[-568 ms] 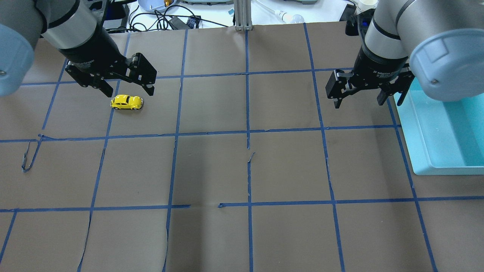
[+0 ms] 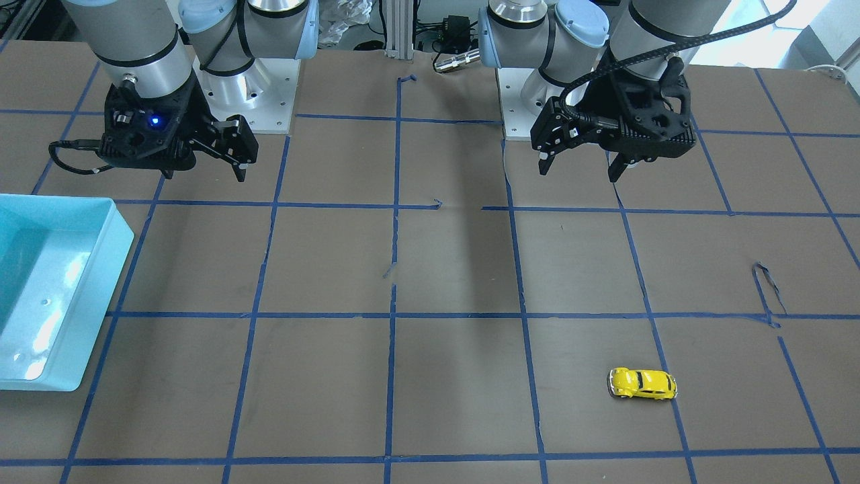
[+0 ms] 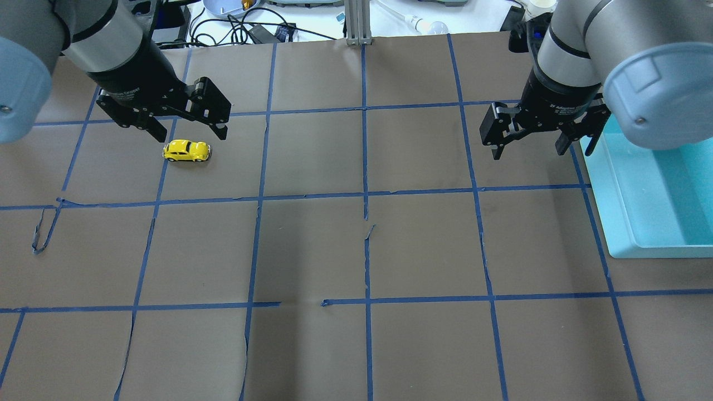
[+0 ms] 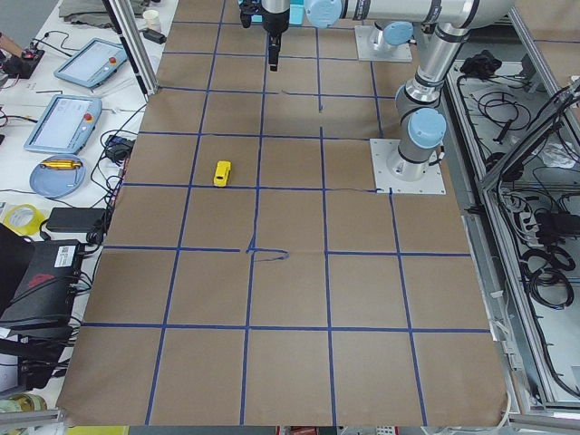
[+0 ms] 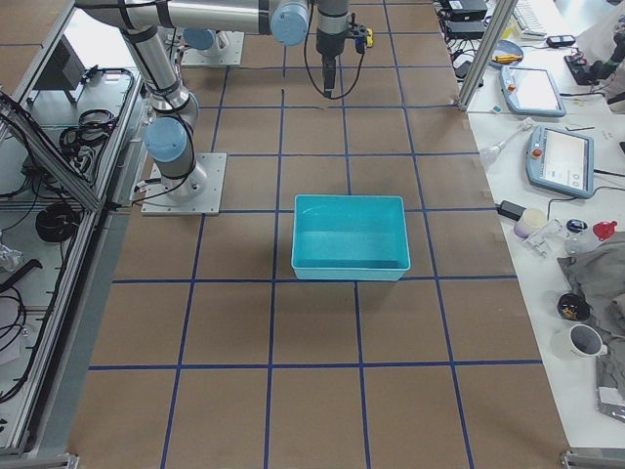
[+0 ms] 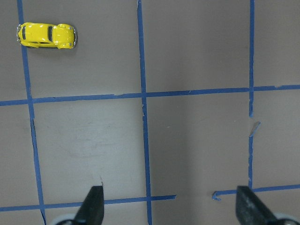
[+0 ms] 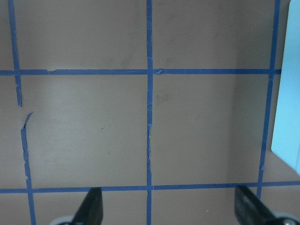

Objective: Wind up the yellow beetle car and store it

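Note:
The yellow beetle car (image 3: 187,150) stands on its wheels on the brown paper at the far left of the table. It also shows in the front view (image 2: 642,384), the left side view (image 4: 221,173) and the left wrist view (image 6: 46,36). My left gripper (image 3: 192,133) is open and empty and hangs high above the table; it appears just behind the car in the overhead view. In the left wrist view (image 6: 168,208) the car lies far ahead to the left. My right gripper (image 3: 541,149) is open and empty, high beside the teal bin (image 3: 660,223).
The teal bin, empty, also shows at the front view's left (image 2: 80,296) and in the right side view (image 5: 350,237). Blue tape lines grid the paper; torn tape curls at the left (image 3: 40,236). Cables, tablets and clutter lie beyond the table's far edge.
My left gripper has stayed where it was; the car and the right arm have not visibly moved.

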